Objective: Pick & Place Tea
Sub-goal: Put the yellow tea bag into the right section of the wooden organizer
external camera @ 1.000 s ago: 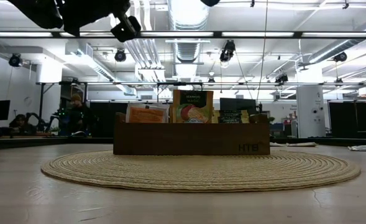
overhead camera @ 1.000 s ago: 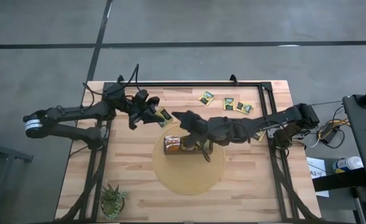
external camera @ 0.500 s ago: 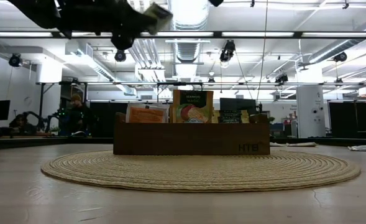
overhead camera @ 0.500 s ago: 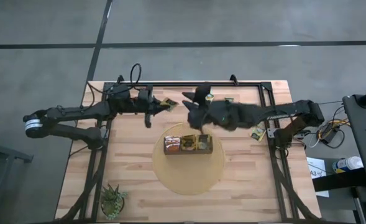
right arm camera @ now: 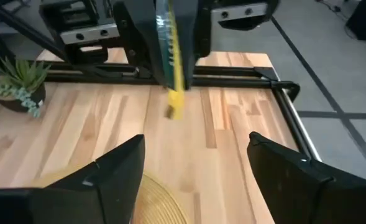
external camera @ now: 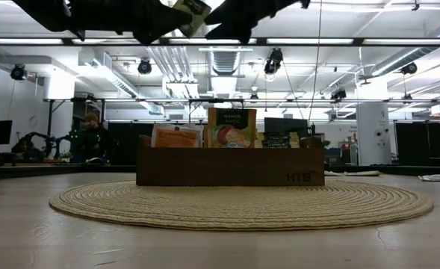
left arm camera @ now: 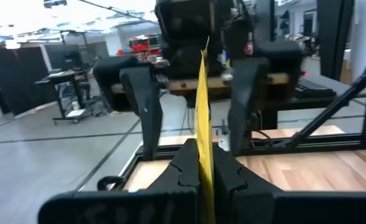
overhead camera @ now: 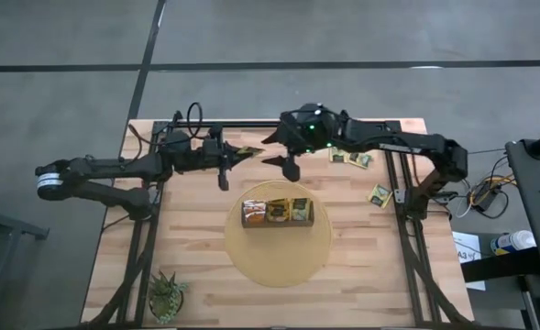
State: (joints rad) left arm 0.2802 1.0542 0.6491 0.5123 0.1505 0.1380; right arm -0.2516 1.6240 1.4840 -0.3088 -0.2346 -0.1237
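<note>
Two grippers now face each other above the back of the table, where a second ago the right one hung high over the wooden box (overhead camera: 278, 213) on the round woven mat (overhead camera: 279, 261). Since then the right gripper (overhead camera: 281, 152) has moved away from above the box, swung toward 12 o'clock and spread its fingers wide, holding nothing. The left gripper (overhead camera: 244, 154) has turned from pointing down at 5 o'clock to reaching level toward 3 o'clock, its fingers pressed together on a green-and-yellow tea sachet (overhead camera: 247, 152) held edge-on between the right gripper's open fingers without touching them. Nearest the front, at 7 o'clock, stands the small plant (overhead camera: 166, 295). Mid-table, the box holds upright sachets, an orange one (external camera: 176, 137) among them. Farther back, at 1 and 2 o'clock, loose sachets (overhead camera: 351, 157) lie flat on the wood, one (overhead camera: 380, 193) near the right edge.
</note>
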